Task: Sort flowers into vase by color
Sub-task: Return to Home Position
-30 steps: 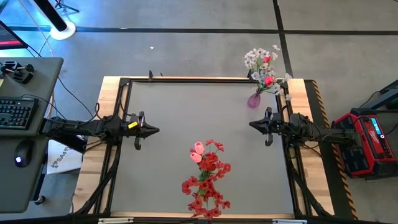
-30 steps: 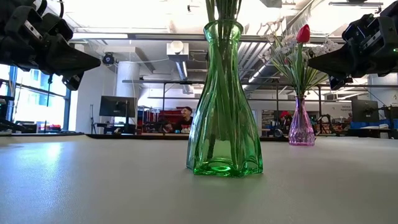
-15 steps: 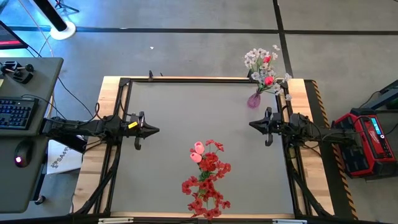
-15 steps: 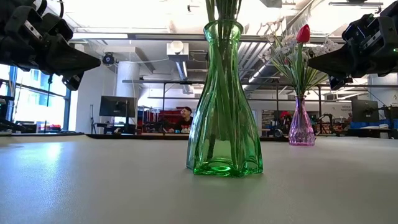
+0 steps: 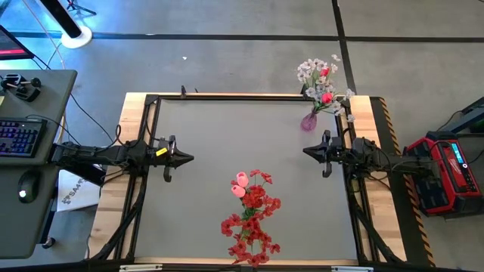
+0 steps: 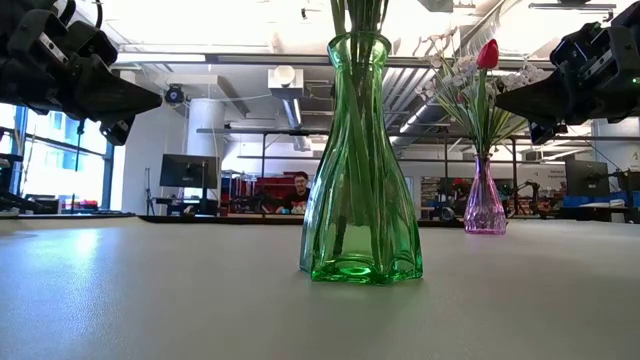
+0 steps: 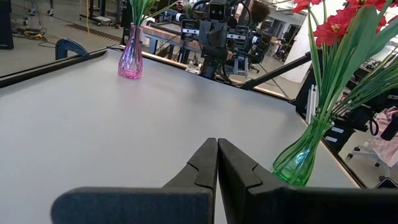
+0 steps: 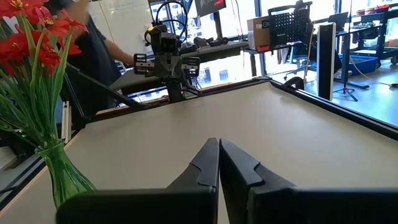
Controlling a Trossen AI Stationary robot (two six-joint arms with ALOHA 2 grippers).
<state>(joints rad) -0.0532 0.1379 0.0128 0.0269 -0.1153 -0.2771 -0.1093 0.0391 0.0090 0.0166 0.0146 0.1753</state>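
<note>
Both arms are raised and level along the bench's (image 5: 219, 128) sides, facing each other across it. The left tool (image 5: 187, 158) is at 9 o'clock and the right tool (image 5: 308, 151) at 3 o'clock. Each wrist view shows its fingers pressed flat together with nothing between them, so both tools are closed and empty.

No stems lie loose on the bench. The red flowers (image 5: 251, 219) and two pink buds (image 5: 240, 181) are in the green vase (image 6: 358, 180), which stands toward 6 o'clock from the bench's middle. The white sprays (image 5: 310, 69) share the purple vase (image 6: 484, 200) with two red buds (image 6: 487, 53), near the 1 o'clock corner. Sorting looks finished, with the arms already parked.

The main risk sits on the right side. The purple vase is narrow, carries a wide, tall bunch, and stands near the right tool, at its 12 o'clock. If that arm swings or lifts toward 12 o'clock, it could catch the vase or the overhanging stems and tip it off the corner.

The green vase is well apart from both tools, but its blossoms splay out toward the 6 o'clock edge. A jolt through the bench from an abrupt stop could rock it. Slow, straight retreats away from the vases seem the safe course.
</note>
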